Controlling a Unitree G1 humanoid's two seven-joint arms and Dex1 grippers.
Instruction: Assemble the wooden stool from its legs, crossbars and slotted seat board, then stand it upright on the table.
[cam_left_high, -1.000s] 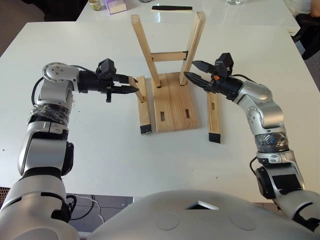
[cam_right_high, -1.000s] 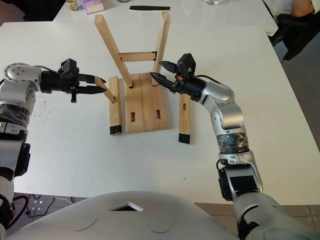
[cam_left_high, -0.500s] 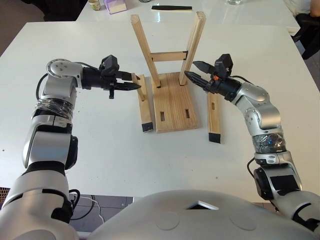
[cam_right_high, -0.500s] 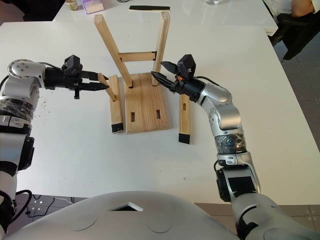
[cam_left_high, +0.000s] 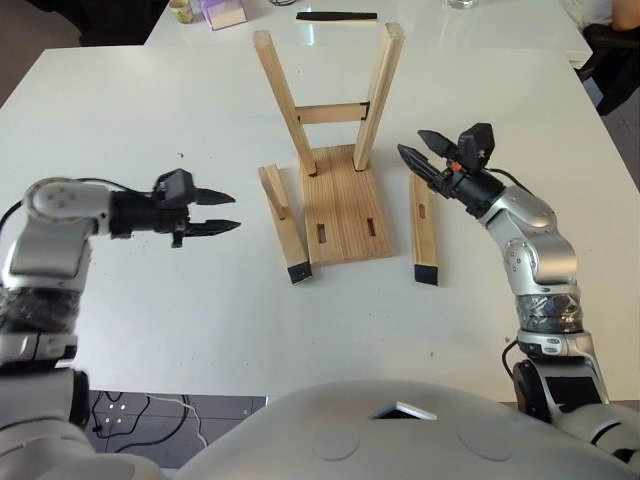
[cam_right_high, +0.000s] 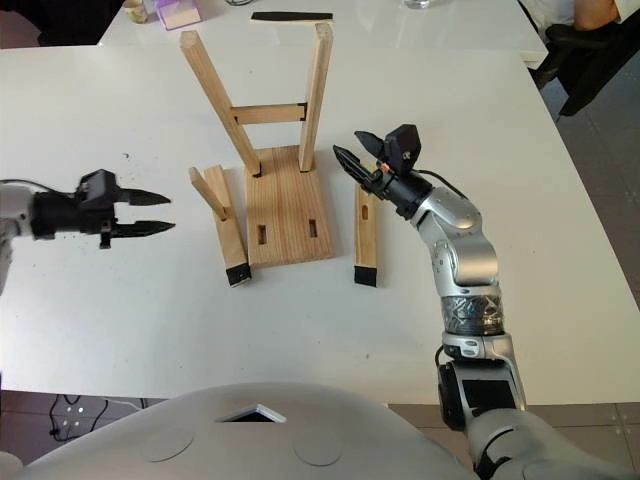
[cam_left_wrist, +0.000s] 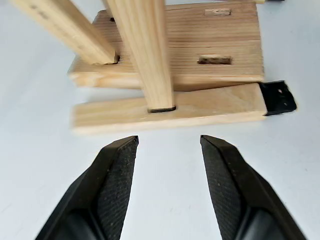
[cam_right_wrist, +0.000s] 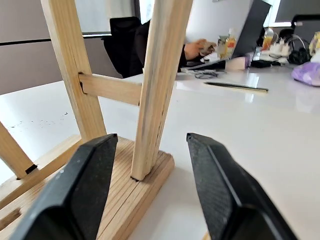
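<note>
**Two legs in, two legs to go**

The seat board (cam_left_high: 340, 205) lies flat on the table (cam_left_high: 150, 110). Two standing legs (cam_left_high: 282, 95) stick up from its far end, with a crossbar (cam_left_high: 330, 113) between them. That half looks done. The near slots (cam_left_high: 323, 234) are empty.

The left loose leg (cam_left_high: 290, 240) lies right beside the board, with a short crossbar (cam_left_high: 272, 190) poking up out of it. The right loose leg (cam_left_high: 424, 225) lies just beside the board on the other side.

The left gripper (cam_left_high: 232, 211) hangs well off to the left, fingers apart, holding nothing. The right gripper (cam_left_high: 410, 142) is near the standing legs, fingers apart, empty too.

I think the loose legs must go in next. Then the stool gets turned up.
</note>
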